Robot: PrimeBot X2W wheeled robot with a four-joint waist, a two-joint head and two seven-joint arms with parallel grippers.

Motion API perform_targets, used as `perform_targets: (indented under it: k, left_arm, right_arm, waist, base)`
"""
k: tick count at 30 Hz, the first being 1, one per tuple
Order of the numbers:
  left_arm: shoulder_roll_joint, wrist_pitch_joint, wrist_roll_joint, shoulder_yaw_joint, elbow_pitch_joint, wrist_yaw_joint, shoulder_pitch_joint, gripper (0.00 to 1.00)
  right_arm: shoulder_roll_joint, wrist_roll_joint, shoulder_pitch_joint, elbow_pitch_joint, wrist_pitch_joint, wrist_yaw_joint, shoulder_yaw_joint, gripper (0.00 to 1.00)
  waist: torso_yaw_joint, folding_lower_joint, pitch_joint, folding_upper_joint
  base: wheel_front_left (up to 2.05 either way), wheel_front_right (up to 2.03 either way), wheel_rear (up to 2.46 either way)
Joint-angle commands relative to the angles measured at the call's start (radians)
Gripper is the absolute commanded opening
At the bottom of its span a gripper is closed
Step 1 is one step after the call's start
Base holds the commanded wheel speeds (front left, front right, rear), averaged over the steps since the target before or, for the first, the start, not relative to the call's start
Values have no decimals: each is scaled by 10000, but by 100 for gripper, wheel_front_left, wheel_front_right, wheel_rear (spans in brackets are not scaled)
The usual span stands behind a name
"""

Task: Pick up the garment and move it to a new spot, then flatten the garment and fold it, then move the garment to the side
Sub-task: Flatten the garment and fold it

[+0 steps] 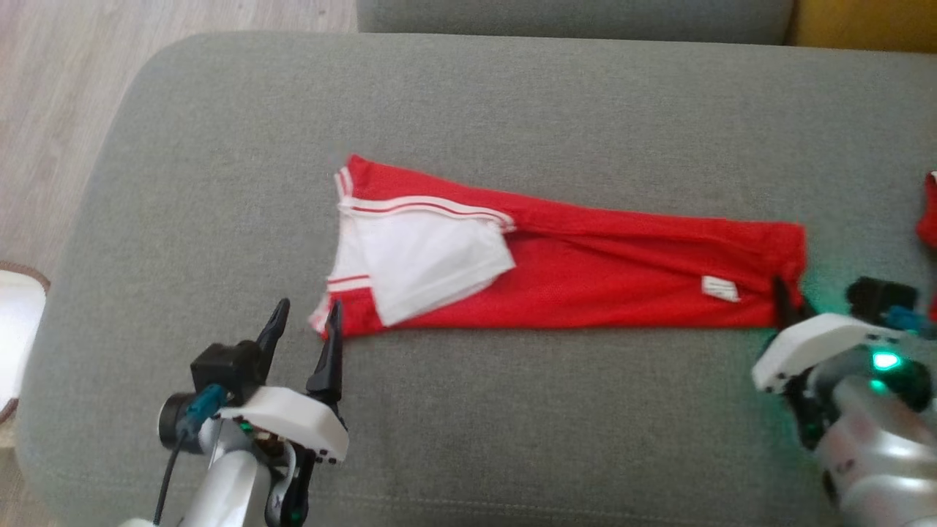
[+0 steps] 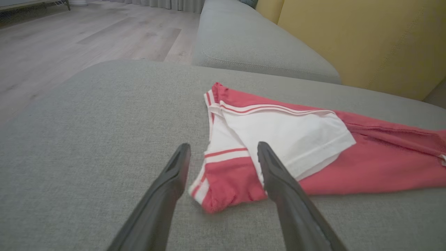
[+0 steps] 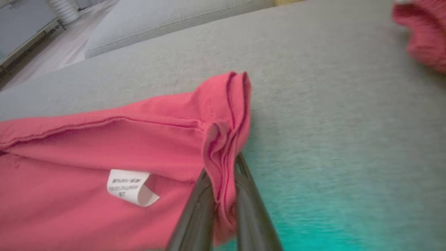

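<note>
Now, right tool (image 3: 223, 171) tight on garment (image 1: 585, 271)

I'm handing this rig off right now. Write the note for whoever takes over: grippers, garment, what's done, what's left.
Left gripper: open, fingers at the garment's near left corner, not closed on it.
Right gripper: shut on the bunched hem at the garment's right end.
Garment: red with white trim, lying as a long narrow strip on the grey cushion.
Done: it looks flattened and folded lengthwise.
Left: probably grip the left corner, fold end to end, then move it aside.
Another red cloth sits at the right edge.
</note>
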Motion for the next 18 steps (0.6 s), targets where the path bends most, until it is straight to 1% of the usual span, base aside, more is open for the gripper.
perform_targets:
  k: [1,3,5,8,10,13,18]
  left_arm:
    - [26,-91,44,394,-239,-54,-84,100]
    - [17,-91,15,432,-188,-72,-17,100]
    - [13,-91,-142,386,-137,-83,41,100]
    - [10,-91,-359,258,-90,-28,101,100]
    - [9,-91,-450,161,-59,9,128,100]
    - [9,-91,-599,-8,0,41,133,100]
    - [8,-91,-875,-268,64,88,177,100]
  right_arm:
    - [-478,-10,-218,-129,-121,19,-52,0]
    - [-725,-66,-342,-403,-139,19,-313,0]
    - [-863,-170,-397,-997,-143,19,-587,0]
    - [-458,-15,-283,-1939,-145,19,-696,0]
    - [-33,160,-181,-2547,-146,19,-417,0]
    - [470,595,-54,-3512,-16,19,335,0]
    - [910,1281,261,-4972,569,19,1782,0]
  waist:
    - [-65,0,-46,0]
    - [-126,0,-88,0]
    - [-179,0,-131,0]
    - [-226,0,-207,0]
    - [-209,0,-262,0]
    - [-57,0,-324,0]
    - [415,0,-461,0]
  base:
    - [0,0,0]
    - [0,0,0]
    - [0,0,0]
    - [0,0,0]
    - [0,0,0]
    - [0,0,0]
    - [0,0,0]
